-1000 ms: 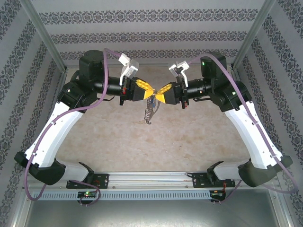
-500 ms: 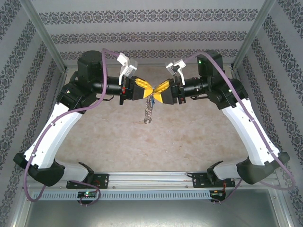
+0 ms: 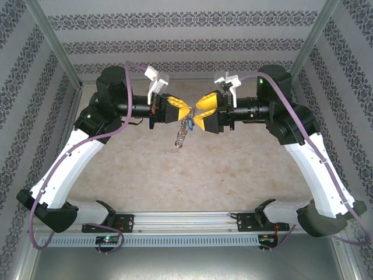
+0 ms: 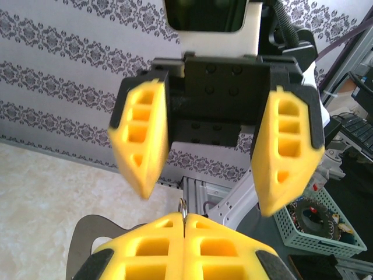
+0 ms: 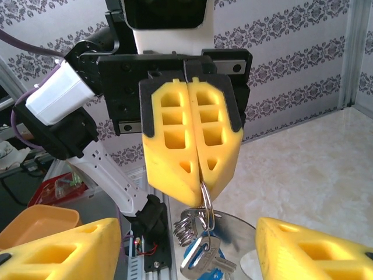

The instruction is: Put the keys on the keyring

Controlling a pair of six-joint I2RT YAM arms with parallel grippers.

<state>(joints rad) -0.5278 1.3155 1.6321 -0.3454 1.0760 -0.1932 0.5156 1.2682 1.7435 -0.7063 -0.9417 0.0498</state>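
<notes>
My left gripper (image 3: 186, 112) is held above the table, shut on the top of the keyring (image 3: 183, 135), which hangs below its tips. In the right wrist view the left gripper's yellow fingers (image 5: 195, 146) pinch the thin metal loop of the keyring (image 5: 205, 201). A cluster of grey metal rings and a key (image 5: 204, 259) with a blue head dangle from the loop. My right gripper (image 3: 201, 112) faces the left one, open, with its fingers (image 5: 58, 251) on either side of the hanging bunch without touching it. In the left wrist view a sliver of keyring (image 4: 183, 205) pokes out between my shut left gripper's (image 4: 184, 220) tips.
The beige table (image 3: 192, 169) lies below, walled by patterned panels and aluminium posts (image 3: 55, 49). A metal rail (image 3: 186, 236) runs along the near edge by the arm bases. A green basket (image 4: 309, 219) and a red one (image 5: 58, 186) sit outside the cell.
My right gripper has opened and let go of the keyring. The left gripper still holds the ring, which now hangs from it alone.
</notes>
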